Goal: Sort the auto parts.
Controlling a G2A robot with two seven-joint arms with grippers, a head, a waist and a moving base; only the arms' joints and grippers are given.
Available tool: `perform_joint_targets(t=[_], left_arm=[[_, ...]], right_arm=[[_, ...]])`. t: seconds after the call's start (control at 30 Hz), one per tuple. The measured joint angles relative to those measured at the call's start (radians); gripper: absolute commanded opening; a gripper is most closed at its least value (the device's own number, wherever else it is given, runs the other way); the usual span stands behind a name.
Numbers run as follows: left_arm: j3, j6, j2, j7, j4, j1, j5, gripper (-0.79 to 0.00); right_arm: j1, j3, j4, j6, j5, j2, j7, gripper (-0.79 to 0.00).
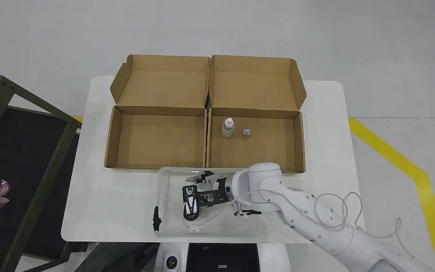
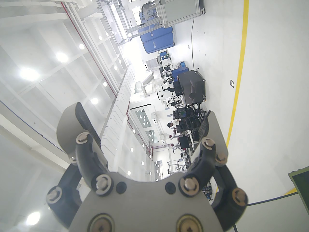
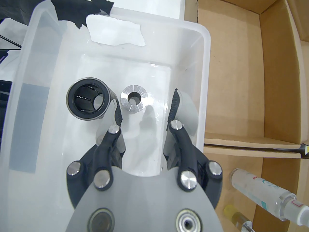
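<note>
A clear plastic bin (image 1: 160,178) (image 3: 207,73) stands at the table's front. In it lie a black cylindrical bearing (image 1: 191,202) (image 3: 88,101) and a small silver bushing (image 3: 133,98). My right gripper (image 1: 202,189) (image 3: 147,102) is above the bin, open, with the bushing just ahead between its fingertips and the bearing outside one finger (image 3: 117,113). The other finger sits close to the bin wall nearest the boxes. My left gripper (image 2: 144,112) is open and empty, pointing out into the room.
Two open cardboard boxes sit behind the bin: the left box (image 1: 156,139) (image 3: 231,73) is bare, the right box (image 1: 272,146) holds a white bottle (image 1: 228,127) (image 3: 260,194) and a small vial (image 1: 247,131) (image 3: 236,214). A green rack (image 1: 34,170) stands left of the table.
</note>
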Motion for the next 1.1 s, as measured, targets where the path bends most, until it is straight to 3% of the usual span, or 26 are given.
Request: perform_joint_targets(t=[1.1], left_arm=[[0.0,0.0,0.0,0.0,0.0,0.0,0.0,0.0]], right_arm=[[0.053,-0.08,0.143,-0.023,-0.032,-0.062,-0.032,-0.416]])
